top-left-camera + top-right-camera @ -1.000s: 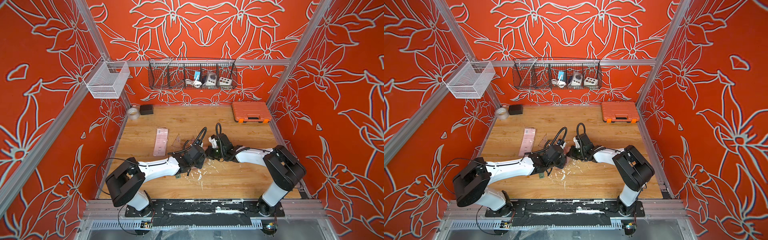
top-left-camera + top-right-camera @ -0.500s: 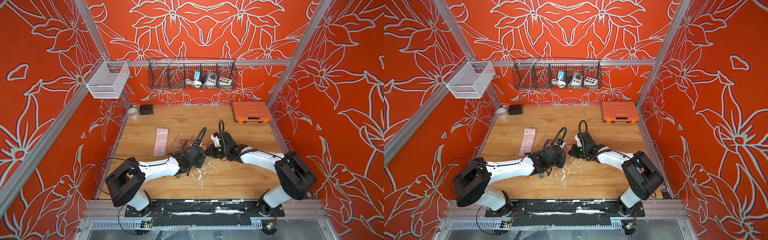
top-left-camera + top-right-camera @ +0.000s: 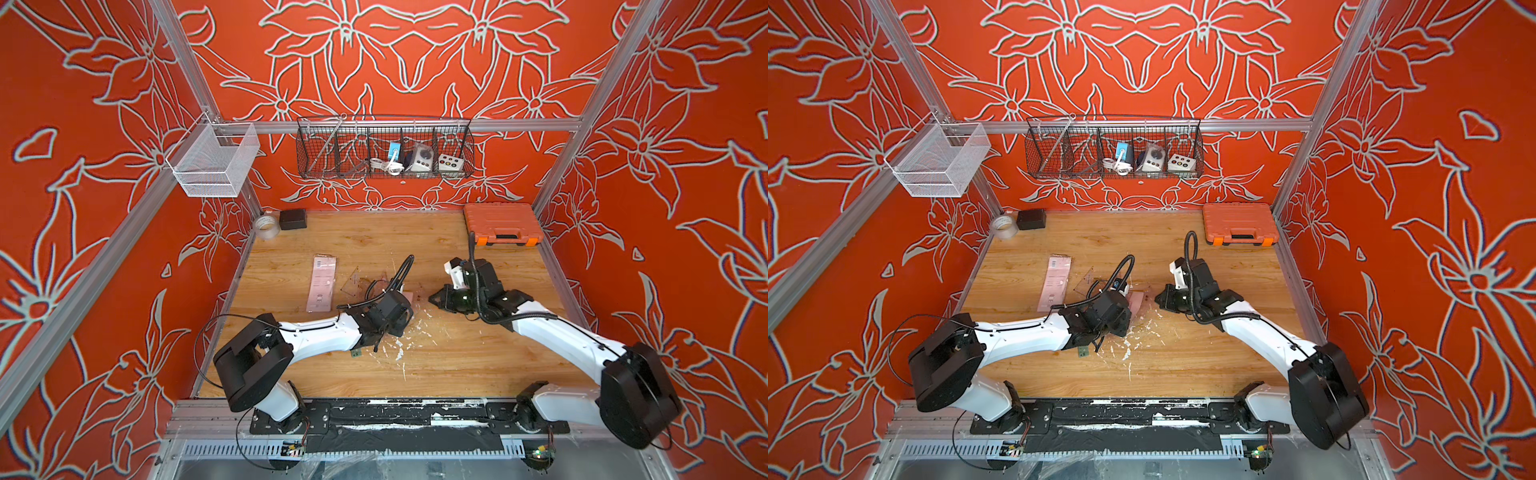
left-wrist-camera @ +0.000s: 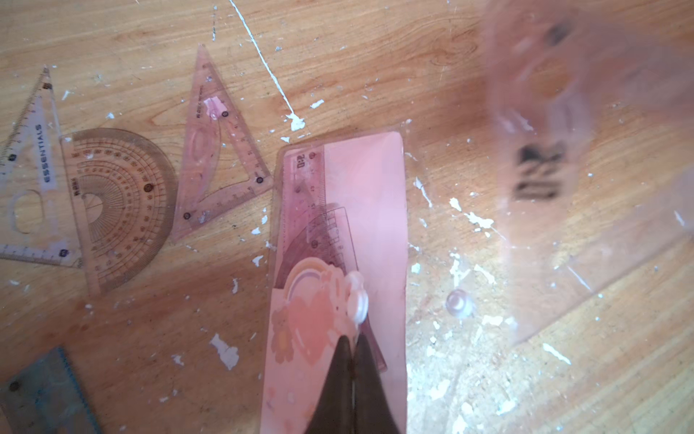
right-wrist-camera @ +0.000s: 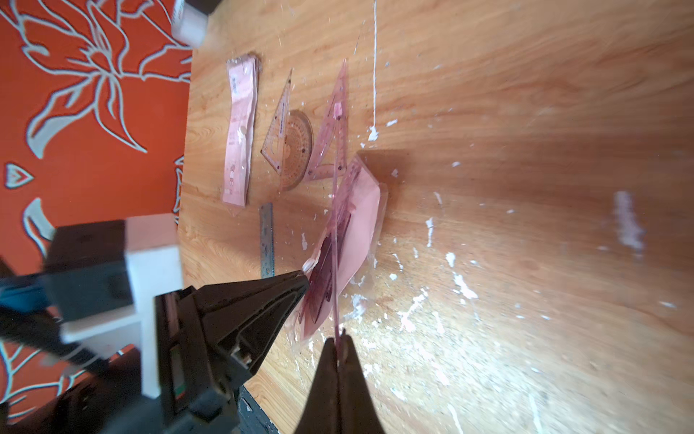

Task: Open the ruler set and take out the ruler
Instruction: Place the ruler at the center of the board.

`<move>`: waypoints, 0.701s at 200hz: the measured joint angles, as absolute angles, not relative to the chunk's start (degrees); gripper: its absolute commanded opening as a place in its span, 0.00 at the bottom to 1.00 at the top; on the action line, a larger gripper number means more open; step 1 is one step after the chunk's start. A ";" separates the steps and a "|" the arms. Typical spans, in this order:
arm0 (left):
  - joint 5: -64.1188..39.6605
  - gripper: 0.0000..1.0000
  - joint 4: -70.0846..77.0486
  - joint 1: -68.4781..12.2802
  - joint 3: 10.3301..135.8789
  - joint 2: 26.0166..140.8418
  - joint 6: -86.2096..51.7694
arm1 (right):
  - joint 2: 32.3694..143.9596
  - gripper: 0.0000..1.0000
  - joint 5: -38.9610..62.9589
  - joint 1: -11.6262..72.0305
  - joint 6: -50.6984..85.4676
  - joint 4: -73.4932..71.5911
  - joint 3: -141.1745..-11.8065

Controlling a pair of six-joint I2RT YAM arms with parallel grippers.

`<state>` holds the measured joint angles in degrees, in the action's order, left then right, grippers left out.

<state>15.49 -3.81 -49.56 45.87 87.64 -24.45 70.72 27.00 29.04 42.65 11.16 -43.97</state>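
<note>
Rightward the right gripper (image 5: 340,344) had drawn back, clamped on the pink ruler (image 4: 555,225), fully out of the ruler set pouch (image 4: 371,210) mid-table; the left gripper (image 4: 352,349) pinched its opened flap (image 4: 311,319). Clearing it was done.

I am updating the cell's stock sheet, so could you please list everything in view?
table: one, wood, centre
tool case: one, orange, far right corner
tape roll: one, clear, far left corner
box: one, black, beside the tape roll
mesh basket: one, white, left wall rail
wire basket: one, black, back wall, gadgets inside
ruler set pouch: one, pink, mid-table
second pouch: one, pink, flat, left of centre
clear set square: one, colourless, overlapping the protractor
pink set square: one, pink, beside the protractor
protractor: one, amber, between the set squares
steel ruler: one, grey, beside the held pouch
pink ruler: one, translucent, in right gripper
left gripper: one, black, shut on pouch flap
right gripper: one, black, shut on the pink ruler
</note>
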 measured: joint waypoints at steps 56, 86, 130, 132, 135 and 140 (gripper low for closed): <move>12.97 0.00 -3.27 -49.56 46.39 87.96 -24.75 | 69.47 0.00 30.09 14.04 40.01 12.10 -43.97; 10.85 0.00 -2.35 -49.67 49.54 90.67 -25.78 | 78.54 0.00 33.54 6.81 43.38 6.09 -43.94; 10.68 0.00 -2.09 -50.33 55.53 95.29 -26.50 | 90.74 0.00 36.71 2.94 47.68 -0.56 -44.62; 10.68 0.00 -2.02 -50.33 55.75 95.53 -26.48 | 91.07 0.00 36.67 2.90 47.86 -0.78 -44.62; 10.70 0.00 -2.02 -50.33 56.01 95.81 -26.48 | 91.64 0.00 36.67 2.85 48.23 -1.17 -44.62; 10.74 0.00 -1.98 -50.33 56.38 96.20 -26.48 | 92.27 0.00 36.67 2.74 48.77 -1.76 -44.62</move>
